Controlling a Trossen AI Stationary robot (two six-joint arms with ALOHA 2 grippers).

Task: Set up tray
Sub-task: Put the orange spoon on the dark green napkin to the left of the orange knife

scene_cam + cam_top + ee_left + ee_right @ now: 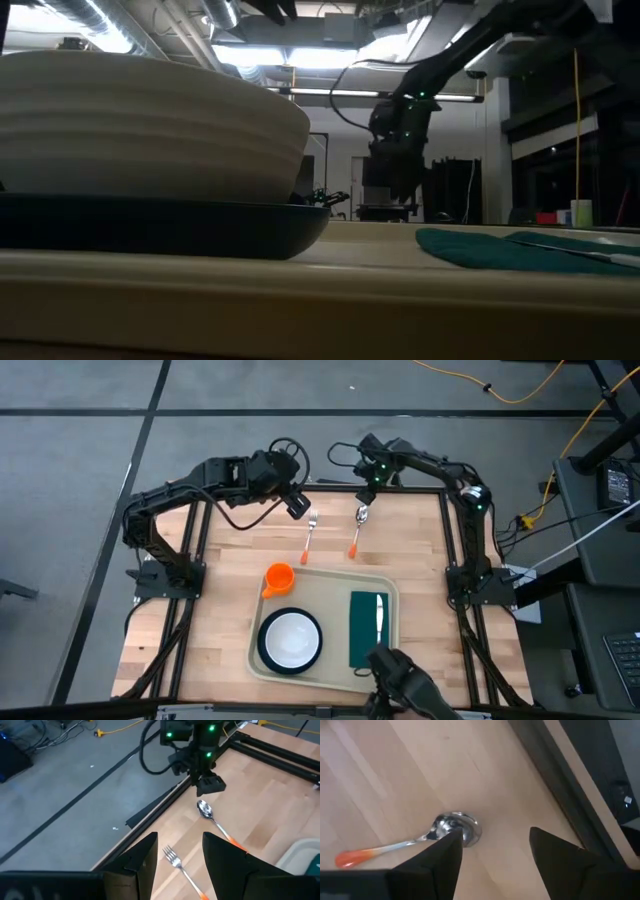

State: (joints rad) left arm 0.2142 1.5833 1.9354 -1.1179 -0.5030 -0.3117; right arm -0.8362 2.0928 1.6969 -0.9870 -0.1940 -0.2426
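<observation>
Plainly, no legible writing or brand on anything. Tray (322,664) at near middle of wooden worktop (420,550), holding dark plate (268,656) with white bowl (291,637), green napkin (362,630), probably knife (379,618) on napkin. Orange cup (277,578) at tray's far-left corner. Right gripper (492,845) spread, above spoon (358,528) bowl, holding nothing. Left gripper (179,852) spread, empty, over fork (310,532) tines.
</observation>
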